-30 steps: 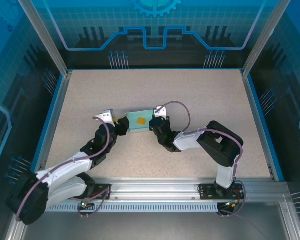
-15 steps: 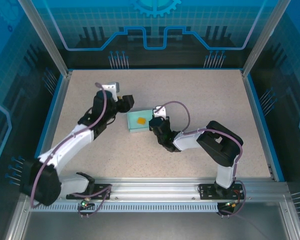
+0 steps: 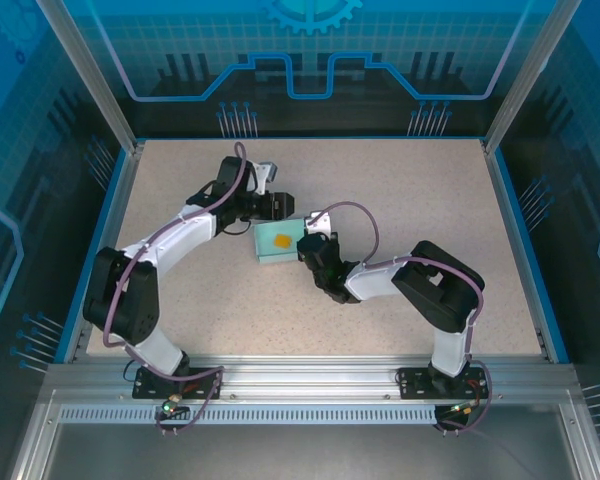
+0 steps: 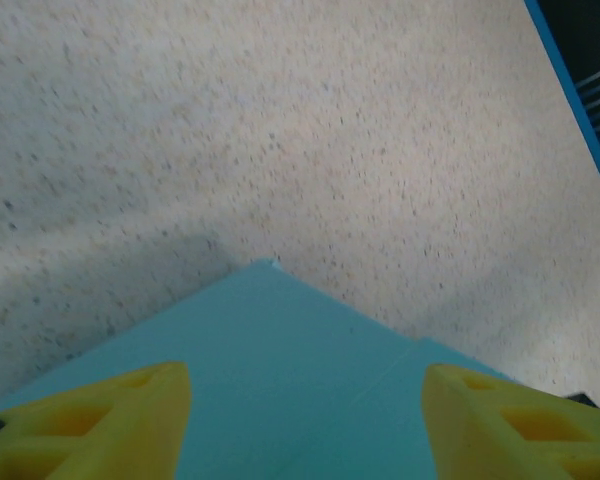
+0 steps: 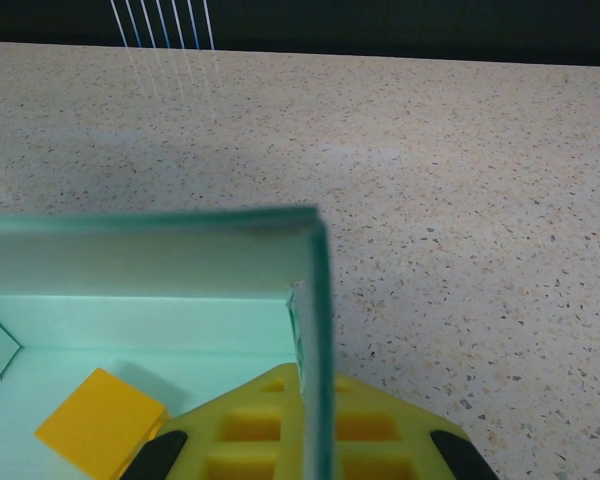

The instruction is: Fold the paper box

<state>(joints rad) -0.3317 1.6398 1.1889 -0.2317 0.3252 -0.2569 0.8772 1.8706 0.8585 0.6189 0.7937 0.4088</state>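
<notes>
Right pincer (image 3: 310, 242): clenched on the right wall of the paper box (image 3: 268, 253), anchoring it.
Left pincer (image 4: 305, 372): released, spread above the box's far edge.
Box: mid-tabletop (image 3: 400, 190), orange block (image 5: 100, 418) inside.
Technique: probably press the far card inward slowly and squarely, without dragging the box.

arms: left arm (image 3: 175, 240) and right arm (image 3: 378, 281), glossy white shells over chunky black joints | cables: thin mauve cable (image 3: 346, 205) looping off each wrist | fingers: bright yellow fingers (image 4: 95, 420), blocky with square waffle-ish pockets | bases: black base plates (image 3: 432, 380), tiny red and green lights on both
</notes>
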